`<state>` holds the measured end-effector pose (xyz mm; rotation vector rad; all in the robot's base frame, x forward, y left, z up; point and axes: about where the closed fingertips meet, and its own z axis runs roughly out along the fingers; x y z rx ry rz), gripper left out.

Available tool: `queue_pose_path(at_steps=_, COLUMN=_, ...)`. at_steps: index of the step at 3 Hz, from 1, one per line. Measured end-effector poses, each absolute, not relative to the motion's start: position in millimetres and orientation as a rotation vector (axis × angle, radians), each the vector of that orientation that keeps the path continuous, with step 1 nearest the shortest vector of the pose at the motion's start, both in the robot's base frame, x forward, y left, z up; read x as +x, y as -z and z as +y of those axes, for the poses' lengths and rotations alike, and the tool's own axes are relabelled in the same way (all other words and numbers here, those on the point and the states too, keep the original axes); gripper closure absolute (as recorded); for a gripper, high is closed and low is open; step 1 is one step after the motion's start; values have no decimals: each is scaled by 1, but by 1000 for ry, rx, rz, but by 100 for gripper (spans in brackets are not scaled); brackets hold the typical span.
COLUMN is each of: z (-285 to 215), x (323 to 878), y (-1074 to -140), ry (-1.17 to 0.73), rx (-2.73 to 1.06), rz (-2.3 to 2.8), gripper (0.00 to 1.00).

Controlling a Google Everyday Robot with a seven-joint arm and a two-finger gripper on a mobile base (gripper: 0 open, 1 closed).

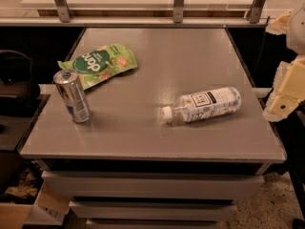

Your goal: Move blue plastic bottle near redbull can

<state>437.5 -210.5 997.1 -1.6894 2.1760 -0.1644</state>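
The blue plastic bottle (205,105) is lying on its side on the grey table (143,142), in the right half of the top and somewhat toward the front edge. Its white cap (167,112) is pointing left and slightly toward the front, its base is pointing toward the table's right edge, and the label with the dark square logo is facing up. The redbull can (72,96) is standing upright near the table's left edge, with its silver top showing. The bottle and the can are sitting well apart, with a stretch of bare table top between the cap and the can. A green snack bag (98,64) is lying flat just behind the can; whether its lower edge is touching the can's top or only passing behind it cannot be told. The gripper (285,95), a cream-coloured part of the robot, is hanging at the right border of the view, beyond the table's right edge and near the bottle's base end, apart from the bottle. Whether the gripper is apart or together cannot be told from this view. Under the table top, pale drawer fronts (152,187) are showing, and a metal railing (178,4) is running along behind the table.
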Motion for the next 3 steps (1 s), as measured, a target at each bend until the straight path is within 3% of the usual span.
queue_pose_path(at_steps=3, z=-190, x=453, y=-967, ry=21, rx=-1805, rz=2093, gripper=0)
